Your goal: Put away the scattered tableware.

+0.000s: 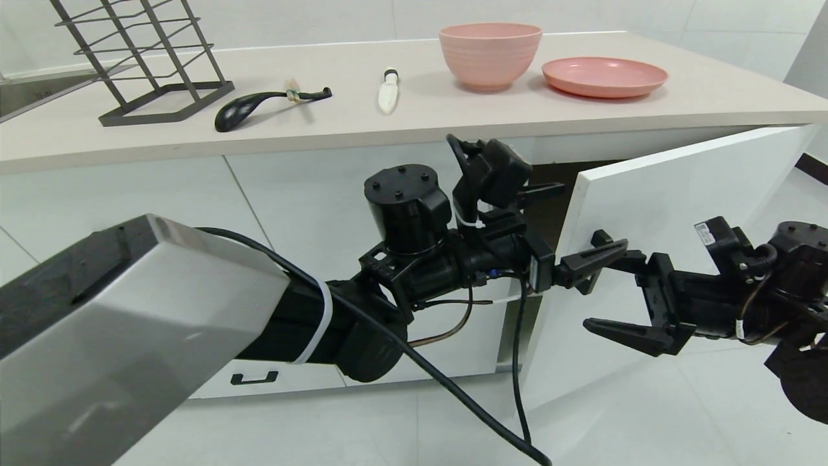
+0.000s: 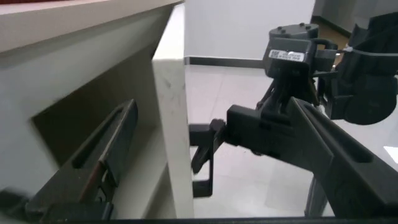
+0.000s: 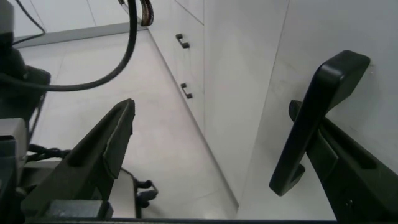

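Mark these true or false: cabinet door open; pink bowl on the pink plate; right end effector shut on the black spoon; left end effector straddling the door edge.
1. The cabinet door is open. True.
2. The pink bowl sits on the pink plate. False: it stands beside the plate on the counter.
3. The right end effector is shut on the black spoon. False: it is open in front of the door, and the spoon lies on the counter.
4. The left end effector is open with the door's edge between its fingers. True.
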{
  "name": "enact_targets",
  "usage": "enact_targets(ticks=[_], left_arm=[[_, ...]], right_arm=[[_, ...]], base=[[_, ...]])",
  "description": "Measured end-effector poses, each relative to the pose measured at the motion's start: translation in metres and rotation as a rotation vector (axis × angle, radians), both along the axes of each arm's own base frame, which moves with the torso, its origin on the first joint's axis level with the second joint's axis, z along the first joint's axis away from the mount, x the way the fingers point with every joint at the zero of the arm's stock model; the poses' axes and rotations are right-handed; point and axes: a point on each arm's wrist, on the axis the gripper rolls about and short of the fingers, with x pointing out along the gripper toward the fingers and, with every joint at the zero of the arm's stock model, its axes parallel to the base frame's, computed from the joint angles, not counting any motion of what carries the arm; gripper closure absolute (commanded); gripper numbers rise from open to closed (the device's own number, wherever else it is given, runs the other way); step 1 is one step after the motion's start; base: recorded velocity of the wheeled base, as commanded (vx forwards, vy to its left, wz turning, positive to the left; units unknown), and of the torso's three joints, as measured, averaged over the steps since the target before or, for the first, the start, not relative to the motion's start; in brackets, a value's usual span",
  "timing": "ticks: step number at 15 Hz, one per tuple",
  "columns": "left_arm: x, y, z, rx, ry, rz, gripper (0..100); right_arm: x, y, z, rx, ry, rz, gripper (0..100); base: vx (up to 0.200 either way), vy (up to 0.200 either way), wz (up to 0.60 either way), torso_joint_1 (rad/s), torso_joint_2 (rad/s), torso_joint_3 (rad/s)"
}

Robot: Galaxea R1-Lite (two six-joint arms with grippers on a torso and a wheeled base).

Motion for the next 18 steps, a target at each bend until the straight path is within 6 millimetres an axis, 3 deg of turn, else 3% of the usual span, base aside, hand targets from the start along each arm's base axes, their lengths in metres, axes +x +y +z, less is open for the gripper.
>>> enact_targets(ticks=[3, 6, 10, 14, 17, 18], left_arm=[[-0.011, -0.017, -0.008, 0.008, 0.01, -0.04, 0], [-0.023, -0.032, -0.015, -0.006, 0.024, -0.09, 0], [-0.038, -0.045, -0.017, -0.046, 0.071, -0.122, 0], [-0.041, -0.047, -0.019, -0.043, 0.073, -0.134, 0], [-0.041, -0.047, -0.019, -0.041, 0.074, -0.14, 0], [-0.041, -0.048, -0.019, -0.041, 0.077, -0.134, 0]], right_arm=[[-0.021, -0.004, 0.0, -0.005, 0.016, 0.003, 0], [-0.029, -0.008, -0.004, -0.015, 0.012, -0.023, 0], [-0.024, -0.023, -0.007, -0.016, 0.016, -0.215, 0], [-0.02, -0.039, -0.01, -0.018, 0.029, -0.288, 0], [-0.02, -0.041, -0.011, -0.018, 0.034, -0.294, 0], [-0.018, -0.046, -0.012, -0.017, 0.049, -0.382, 0]], base=[[0.0, 0.0, 0.0, 0.0, 0.0, 0.0], [0.0, 0.0, 0.0, 0.0, 0.0, 0.0], [0.0, 0.0, 0.0, 0.0, 0.0, 0.0], [0.0, 0.0, 0.0, 0.0, 0.0, 0.0], [0.0, 0.0, 0.0, 0.0, 0.0, 0.0], [0.0, 0.0, 0.0, 0.0, 0.0, 0.0]])
